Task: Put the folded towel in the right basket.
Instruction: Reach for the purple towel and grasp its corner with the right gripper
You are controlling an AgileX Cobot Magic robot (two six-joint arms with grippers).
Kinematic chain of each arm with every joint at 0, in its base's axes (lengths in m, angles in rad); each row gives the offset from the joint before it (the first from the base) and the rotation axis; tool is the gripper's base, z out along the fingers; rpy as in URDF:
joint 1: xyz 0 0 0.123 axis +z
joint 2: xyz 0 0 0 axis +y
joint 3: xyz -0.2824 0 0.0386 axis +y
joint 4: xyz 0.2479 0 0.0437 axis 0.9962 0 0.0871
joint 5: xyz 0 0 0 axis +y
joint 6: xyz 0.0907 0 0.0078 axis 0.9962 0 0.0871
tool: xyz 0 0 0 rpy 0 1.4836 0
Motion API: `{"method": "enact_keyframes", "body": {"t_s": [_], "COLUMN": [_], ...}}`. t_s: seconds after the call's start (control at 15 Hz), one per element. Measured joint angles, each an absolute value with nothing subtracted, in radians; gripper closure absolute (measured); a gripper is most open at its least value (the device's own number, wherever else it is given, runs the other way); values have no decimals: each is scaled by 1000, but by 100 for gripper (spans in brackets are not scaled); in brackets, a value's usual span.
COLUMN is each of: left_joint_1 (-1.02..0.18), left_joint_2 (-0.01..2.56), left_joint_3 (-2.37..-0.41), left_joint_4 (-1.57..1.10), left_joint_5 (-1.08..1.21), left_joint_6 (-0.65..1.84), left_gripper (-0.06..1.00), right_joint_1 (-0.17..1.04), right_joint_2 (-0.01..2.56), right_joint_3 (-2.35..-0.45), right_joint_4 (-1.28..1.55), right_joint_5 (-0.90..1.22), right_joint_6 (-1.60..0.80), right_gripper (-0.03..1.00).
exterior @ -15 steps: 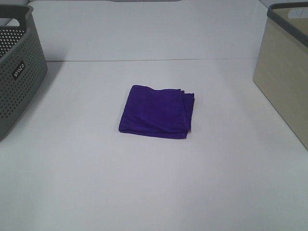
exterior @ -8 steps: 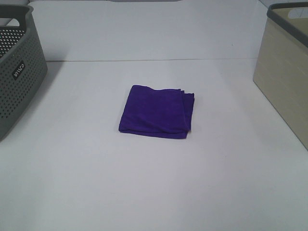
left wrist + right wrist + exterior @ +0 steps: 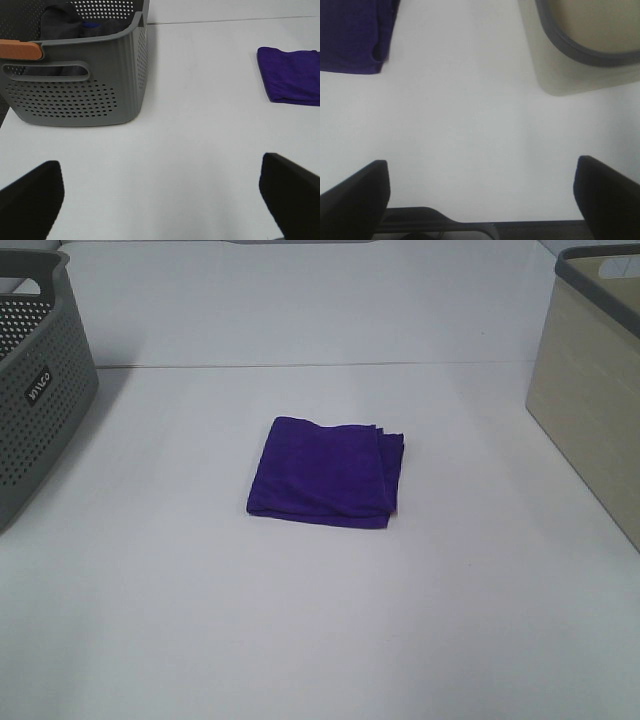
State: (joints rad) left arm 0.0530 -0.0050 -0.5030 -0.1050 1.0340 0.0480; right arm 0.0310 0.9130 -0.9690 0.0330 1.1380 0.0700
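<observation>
No change shows from the earlier high views to now; the folded towel (image 3: 327, 473) has not shifted.

Left basket (image 3: 40, 390) sits on desk (image 3: 300, 640), forward-left of left end effector (image 3: 160, 197). Right basket (image 3: 590, 390) forward-right of right end effector (image 3: 480, 195). Towel (image 3: 327, 473) flat on desk between baskets, well apart from each, forward-right of left end effector, forward-left of right end effector.
</observation>
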Motion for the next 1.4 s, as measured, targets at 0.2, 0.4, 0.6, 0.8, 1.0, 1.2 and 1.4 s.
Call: {"method": "enact_keyframes", "body": {"t_s": [0.2, 0.4, 0.6, 0.8, 1.0, 1.2, 1.4], "left_joint_1": [53, 53, 53, 53, 53, 53, 53], "left_joint_2": [-5, -5, -5, -5, -5, -5, -5], "left_joint_3": [-503, -503, -503, -503, -503, -503, -503], "left_joint_4": [-105, -105, -105, -105, -105, -105, -105], "left_joint_5": [1034, 1034, 1034, 1034, 1034, 1034, 1034], "left_joint_6": [48, 51, 51, 51, 51, 51, 51], "left_gripper": [-5, -5, -5, -5, -5, -5, -5], "right_joint_1": [31, 54, 166, 229, 230, 230, 232], "right_joint_2": [1153, 1459, 1731, 1958, 2088, 2179, 2234], "right_joint_3": [-1107, -1168, -1285, -1410, -1486, -1534, -1537], "right_joint_4": [226, 446, 486, 497, 498, 536, 566], "right_joint_5": [1116, 973, 890, 873, 872, 848, 829], "right_joint_6": [41, -17, -23, -29, -29, -39, -62], "right_gripper": [1, 2, 4, 4, 5, 5, 5]}}
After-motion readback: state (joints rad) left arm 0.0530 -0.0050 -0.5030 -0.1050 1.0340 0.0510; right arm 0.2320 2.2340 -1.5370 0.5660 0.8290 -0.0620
